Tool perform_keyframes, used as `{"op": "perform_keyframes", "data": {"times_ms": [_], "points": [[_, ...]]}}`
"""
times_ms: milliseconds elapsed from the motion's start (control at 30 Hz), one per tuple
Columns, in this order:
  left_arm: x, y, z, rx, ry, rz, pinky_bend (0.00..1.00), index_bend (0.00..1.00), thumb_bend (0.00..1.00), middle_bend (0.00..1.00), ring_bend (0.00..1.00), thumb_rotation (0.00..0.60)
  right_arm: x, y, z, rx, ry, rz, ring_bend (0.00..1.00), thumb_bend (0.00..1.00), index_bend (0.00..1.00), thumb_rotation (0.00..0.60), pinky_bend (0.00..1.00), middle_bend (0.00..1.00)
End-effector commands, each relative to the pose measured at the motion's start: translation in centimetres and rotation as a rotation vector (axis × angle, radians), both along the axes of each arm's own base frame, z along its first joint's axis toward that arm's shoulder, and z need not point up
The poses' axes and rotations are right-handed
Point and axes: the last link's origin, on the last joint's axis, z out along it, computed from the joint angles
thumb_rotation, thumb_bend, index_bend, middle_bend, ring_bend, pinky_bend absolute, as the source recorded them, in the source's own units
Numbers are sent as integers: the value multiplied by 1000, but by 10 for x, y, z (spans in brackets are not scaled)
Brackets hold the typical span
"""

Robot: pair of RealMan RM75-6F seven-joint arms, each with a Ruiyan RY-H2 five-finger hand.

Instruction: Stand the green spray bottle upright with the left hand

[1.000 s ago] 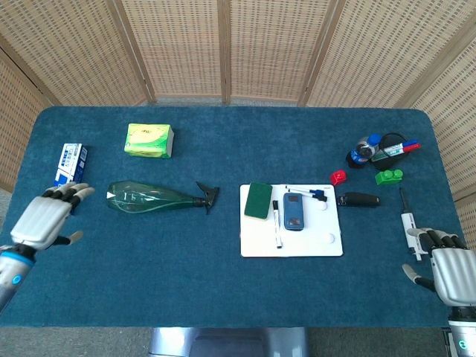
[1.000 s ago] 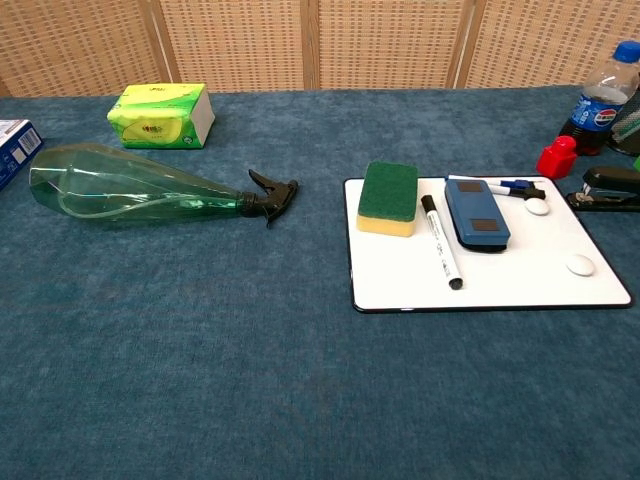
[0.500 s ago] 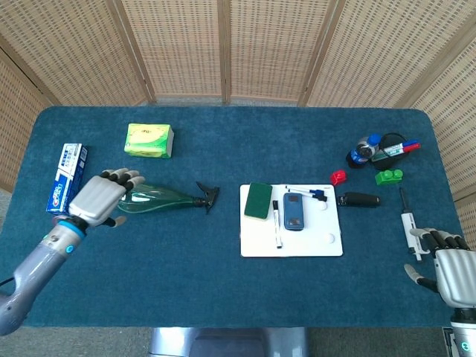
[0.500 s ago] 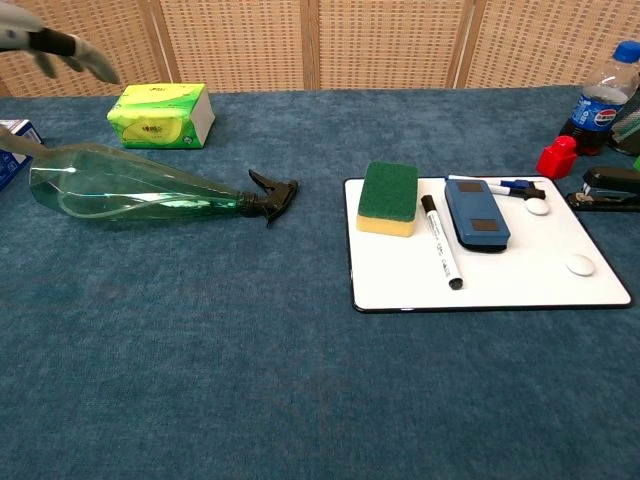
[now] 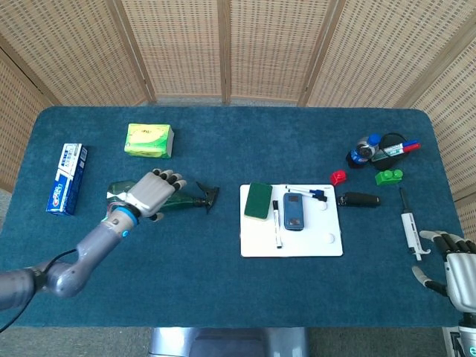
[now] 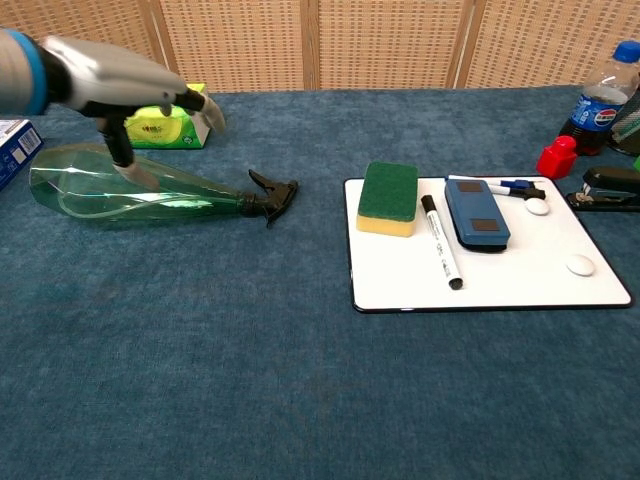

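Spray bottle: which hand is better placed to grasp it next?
Left. The left hand hovers open over the lying bottle; the right hand hovers at the table's near right edge, across the whiteboard.

The green spray bottle (image 5: pixel 160 198) lies on its side on the blue worktop (image 5: pixel 223 290), black nozzle toward the whiteboard (image 5: pixel 291 242), with the left hand (image 5: pixel 151 193) over its middle, fingers spread. On the whiteboard sit a green sponge (image 5: pixel 258 200), a marker (image 5: pixel 277 223) and an eraser (image 5: pixel 295 211). The right hand (image 5: pixel 455 260) hovers at the near right corner, fingers apart, holding nothing.
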Motion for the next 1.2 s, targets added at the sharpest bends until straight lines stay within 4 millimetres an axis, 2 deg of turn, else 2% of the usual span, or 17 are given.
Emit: {"op": "perform_keyframes", "data": {"times_ms": [33,467,767,1033,1200], "points": [[5,6,-19,-12,41,3,222,150,270,166,157,600,-2,2,3,-10,1,-5,313,224,305,600,347,362],[9,23,-48,27,132,50,231,157,270,174,162,600,-8,9,5,-21,-11,-28,313,226,305,600,346,362],[16,26,-67,3,179,46,235,162,270,182,165,600,-12,12,6,-28,-17,-41,314,226,305,600,346,362],[12,25,-73,12,193,52,256,188,270,210,195,600,-16,14,8,-34,-26,-52,314,227,304,600,346,362],[11,26,-75,29,213,29,266,247,269,277,255,600,-16,16,9,-49,-42,-43,314,227,306,600,346,362]]}}
